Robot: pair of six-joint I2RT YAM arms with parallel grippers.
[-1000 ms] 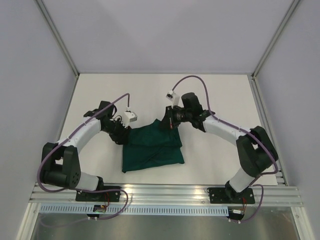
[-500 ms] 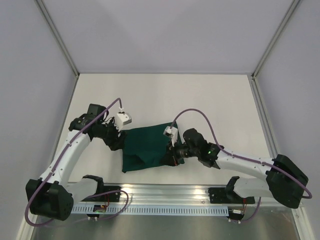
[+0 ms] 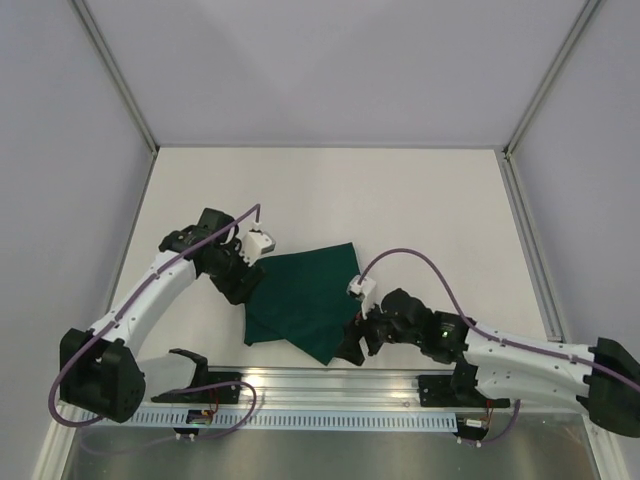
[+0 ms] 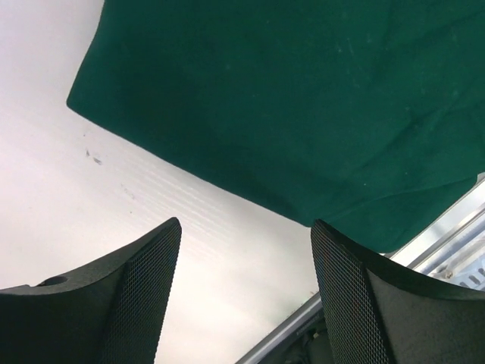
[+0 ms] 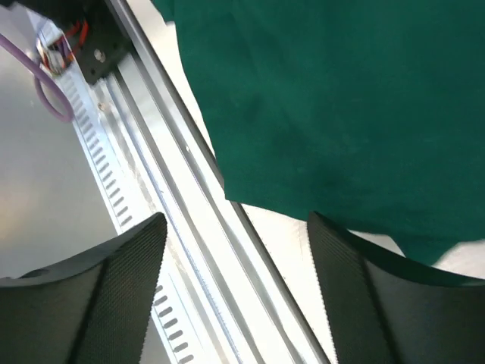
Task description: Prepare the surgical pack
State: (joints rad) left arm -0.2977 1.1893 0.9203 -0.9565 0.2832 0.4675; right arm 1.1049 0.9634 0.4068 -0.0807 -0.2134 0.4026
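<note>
The surgical pack is a dark green cloth (image 3: 300, 298) lying folded and loose on the white table, near the front edge. In the left wrist view the cloth (image 4: 303, 98) fills the top, and in the right wrist view the cloth (image 5: 341, 98) fills the upper right. My left gripper (image 3: 250, 278) sits at the cloth's left edge, open, with bare table between its jaws (image 4: 244, 265). My right gripper (image 3: 350, 345) hovers at the cloth's front right corner, open and holding nothing (image 5: 236, 262). No tray, instruments, gauze or pouches show.
An aluminium rail (image 3: 330, 385) with slots runs along the table's near edge, right under the right gripper (image 5: 189, 220). Grey walls and metal posts enclose the white table (image 3: 400, 200). A purple cable (image 5: 45, 83) loops near the rail.
Both grippers opened wider, and the right one let go of the cloth. The right arm swung down toward the front rail, dragging the cloth's far corner over into a fold; the left gripper shifted slightly.
</note>
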